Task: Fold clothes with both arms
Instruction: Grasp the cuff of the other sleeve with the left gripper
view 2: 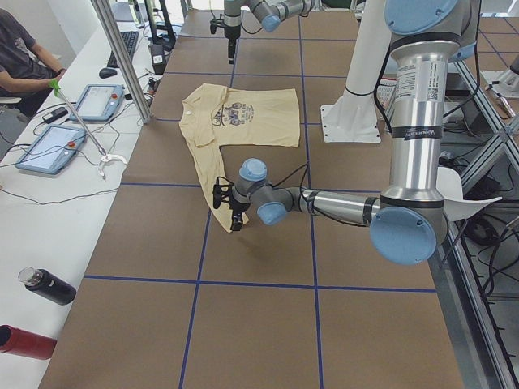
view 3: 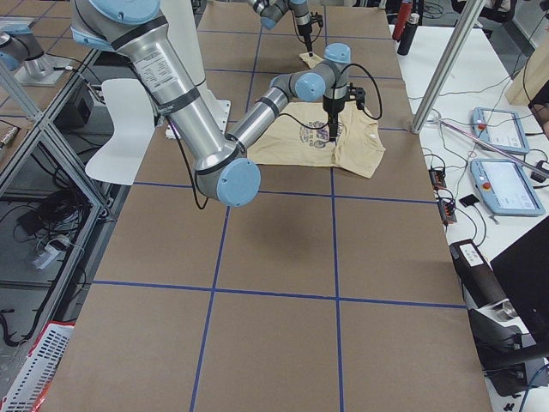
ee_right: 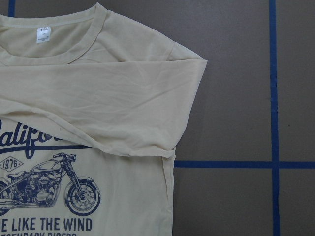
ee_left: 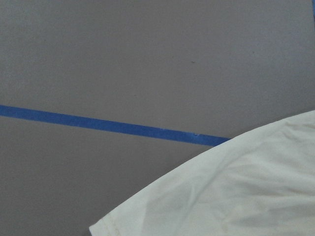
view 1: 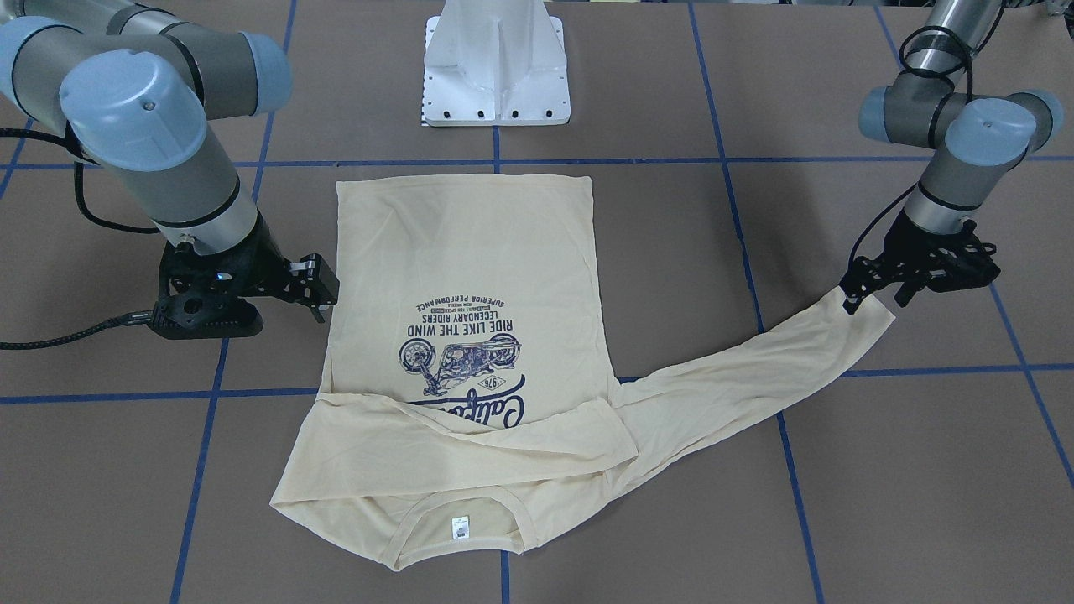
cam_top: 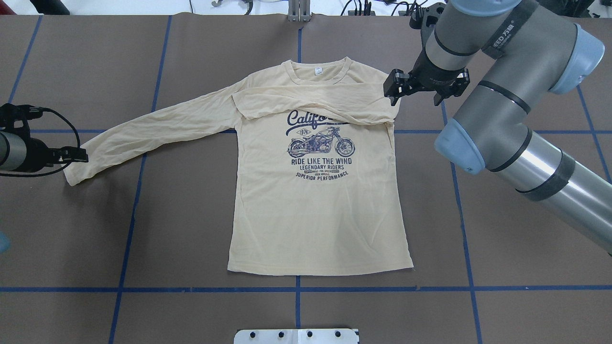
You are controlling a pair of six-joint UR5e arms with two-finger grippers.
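Observation:
The cream long-sleeved T-shirt (cam_top: 315,224) lies flat, print up, neck at the far side. One sleeve (ee_right: 123,103) is folded across the chest, over the "California" lettering. The other sleeve (cam_top: 158,129) stretches out toward my left arm, its cuff (view 1: 868,310) flat on the table (ee_left: 246,187). My left gripper (view 1: 875,298) is low at that cuff, jaws apparently apart around it (cam_top: 79,156). My right gripper (cam_top: 414,98) is open and empty, just off the shirt's shoulder beside the folded sleeve (view 1: 323,289).
The white pedestal base (view 1: 495,67) stands at the robot's side of the brown table, which has a blue tape grid (cam_top: 296,289). A side bench with tablets (view 2: 61,146), bottles (view 2: 49,288) and a seated operator (view 2: 24,57) runs along the far edge.

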